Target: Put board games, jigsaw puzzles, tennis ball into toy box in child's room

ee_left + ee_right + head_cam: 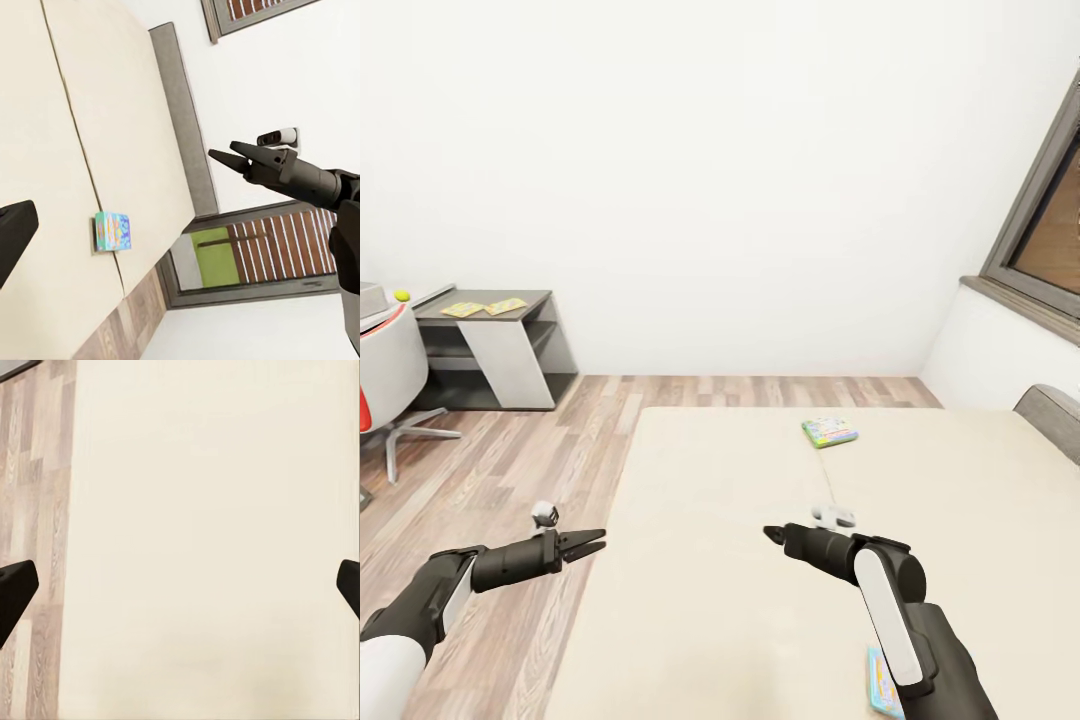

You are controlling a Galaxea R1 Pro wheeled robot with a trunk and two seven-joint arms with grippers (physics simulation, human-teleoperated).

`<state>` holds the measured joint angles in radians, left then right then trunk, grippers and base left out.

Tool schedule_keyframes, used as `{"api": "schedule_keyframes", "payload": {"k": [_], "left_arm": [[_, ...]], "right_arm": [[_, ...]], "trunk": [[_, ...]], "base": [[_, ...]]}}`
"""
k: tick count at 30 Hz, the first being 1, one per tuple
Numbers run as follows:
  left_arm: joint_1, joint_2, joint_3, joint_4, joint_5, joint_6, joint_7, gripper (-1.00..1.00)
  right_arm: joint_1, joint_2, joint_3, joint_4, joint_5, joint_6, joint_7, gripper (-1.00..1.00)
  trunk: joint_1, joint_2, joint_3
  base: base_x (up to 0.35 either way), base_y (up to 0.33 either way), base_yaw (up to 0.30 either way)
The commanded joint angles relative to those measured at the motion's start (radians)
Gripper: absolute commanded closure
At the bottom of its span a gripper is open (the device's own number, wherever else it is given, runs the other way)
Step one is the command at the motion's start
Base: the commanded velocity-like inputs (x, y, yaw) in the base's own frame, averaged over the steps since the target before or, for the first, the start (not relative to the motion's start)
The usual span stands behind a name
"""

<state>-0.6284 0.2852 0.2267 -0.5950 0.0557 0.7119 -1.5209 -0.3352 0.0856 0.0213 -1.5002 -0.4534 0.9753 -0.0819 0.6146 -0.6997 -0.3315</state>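
Lying flat on bed (740, 560): board game (830, 431); both arms empty.

- You face a plain white wall (740, 180).
- Wood-plank floor (490, 470) lies below.
- A dark-framed window (1045, 230) stands at your right.
- A white chair (385, 385) sits left.

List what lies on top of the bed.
On the bed: one board game near the far edge, and another near the front edge, partly hidden by the right arm.

Black arms with white panels, each ending in a pointed black claw (588, 545).
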Motion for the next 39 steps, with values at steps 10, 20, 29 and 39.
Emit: {"api": "schedule_keyframes", "payload": {"k": [10,20,29,39], "left_arm": [[-0.001,0.000,0.000,0.000,-0.001,0.011,-0.004,-1.00],[-0.001,0.000,0.000,0.000,-0.001,0.011,-0.004,-1.00],[-0.001,0.000,0.000,0.000,-0.001,0.011,-0.004,-1.00],[-0.001,0.000,0.000,0.000,-0.001,0.011,-0.004,-1.00]], "right_arm": [[-0.001,0.000,0.000,0.003,-0.008,0.003,-0.009,-1.00],[-0.001,0.000,0.000,0.003,-0.008,0.003,-0.009,-1.00],[-0.001,0.000,0.000,0.003,-0.008,0.003,-0.009,-1.00],[-0.001,0.000,0.000,0.003,-0.008,0.003,-0.009,-1.00]], "trunk": [[0.000,-0.001,-0.001],[0.000,-0.001,-0.001],[0.000,-0.001,-0.001],[0.000,-0.001,-0.001]], "base": [[0.000,-0.182,0.000],[0.000,-0.182,0.000],[0.000,-0.182,0.000],[0.000,-0.182,0.000]]}}
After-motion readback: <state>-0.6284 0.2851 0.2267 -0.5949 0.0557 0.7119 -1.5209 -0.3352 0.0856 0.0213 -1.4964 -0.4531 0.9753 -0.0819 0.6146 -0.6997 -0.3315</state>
